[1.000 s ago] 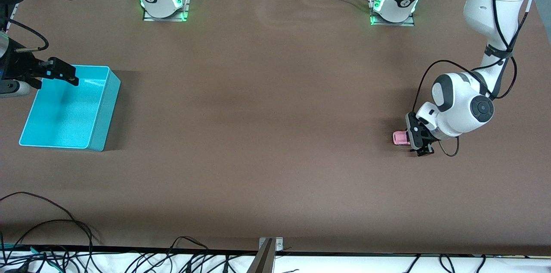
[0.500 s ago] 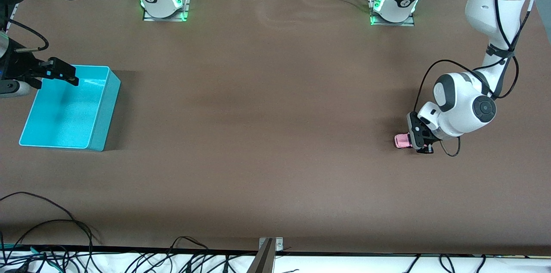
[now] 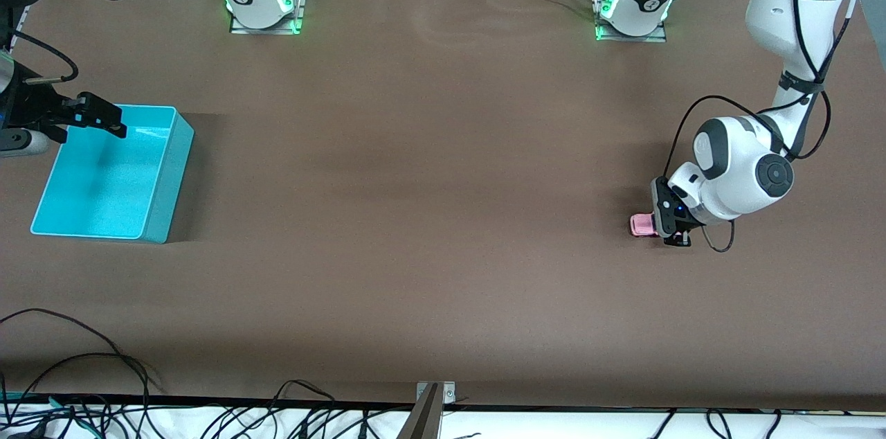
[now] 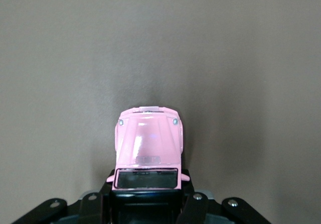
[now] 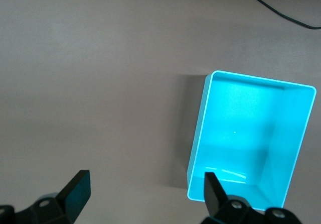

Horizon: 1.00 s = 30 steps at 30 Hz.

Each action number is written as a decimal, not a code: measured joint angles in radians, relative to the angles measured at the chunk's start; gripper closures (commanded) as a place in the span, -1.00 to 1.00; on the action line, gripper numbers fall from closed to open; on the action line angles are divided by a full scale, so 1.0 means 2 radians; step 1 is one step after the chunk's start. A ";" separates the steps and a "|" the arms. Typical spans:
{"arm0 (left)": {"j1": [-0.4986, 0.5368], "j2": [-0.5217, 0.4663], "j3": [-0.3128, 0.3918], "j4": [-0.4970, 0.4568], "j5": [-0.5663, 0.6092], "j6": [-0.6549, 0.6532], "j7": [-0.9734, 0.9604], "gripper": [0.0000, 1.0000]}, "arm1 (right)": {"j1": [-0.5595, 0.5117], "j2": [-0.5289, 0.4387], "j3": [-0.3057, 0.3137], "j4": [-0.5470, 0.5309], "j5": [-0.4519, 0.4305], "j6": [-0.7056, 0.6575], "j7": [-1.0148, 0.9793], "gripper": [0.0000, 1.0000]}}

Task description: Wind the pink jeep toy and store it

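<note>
The pink jeep toy (image 3: 641, 224) is at the left arm's end of the table, low against the brown surface. My left gripper (image 3: 666, 223) is shut on its rear half. In the left wrist view the pink hood and windscreen of the jeep (image 4: 148, 142) stick out from between the black fingers (image 4: 192, 204) of the left gripper (image 4: 146, 196); the wheels are hidden. My right gripper (image 3: 97, 117) waits open over the edge of the turquoise bin (image 3: 169, 172), and in the right wrist view this gripper (image 5: 144, 193) holds nothing.
The turquoise bin (image 5: 196, 133) stands at the right arm's end of the table with nothing in it. Cables (image 3: 83, 356) trail along the table edge nearest the front camera. A cable (image 5: 281, 10) lies on the table near the bin.
The left gripper's fingers have closed on the pink jeep, and hand and jeep shifted slightly. The right arm has not moved.
</note>
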 measured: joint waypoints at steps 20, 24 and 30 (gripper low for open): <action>0.002 0.000 -0.004 0.000 0.000 -0.004 0.017 0.98 | 0.000 0.000 0.000 0.000 0.000 0.000 0.000 -1.00; 0.006 0.000 -0.004 0.000 0.000 -0.004 0.019 0.99 | 0.000 0.000 0.000 0.000 0.000 0.000 0.000 -1.00; 0.015 0.000 0.000 0.000 0.000 -0.004 0.037 1.00 | 0.000 0.000 0.000 0.000 0.000 0.000 0.000 -1.00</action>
